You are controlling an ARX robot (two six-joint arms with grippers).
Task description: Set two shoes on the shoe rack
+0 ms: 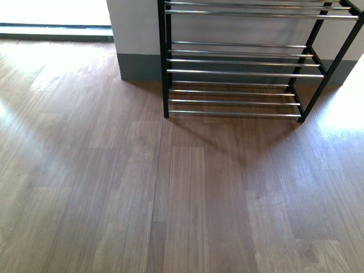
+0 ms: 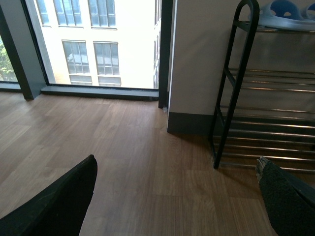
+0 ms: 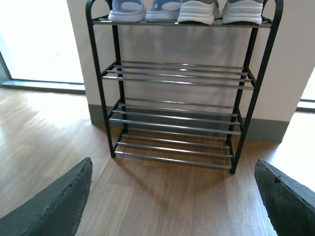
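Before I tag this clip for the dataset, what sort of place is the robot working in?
Probably a home or apartment entryway: a wood-plank floor, a black-framed shoe rack against a pale wall, holding pale-blue slides and grey sneakers on its top tier, and a tall window facing another building.

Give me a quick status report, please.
Both tools open, empty. Slides and sneakers sit on shoe rack top tier. Nothing in the way.

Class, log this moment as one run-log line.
slides + sneakers: top tier | shoe rack: lower tiers bare | left gripper: open | right gripper: open
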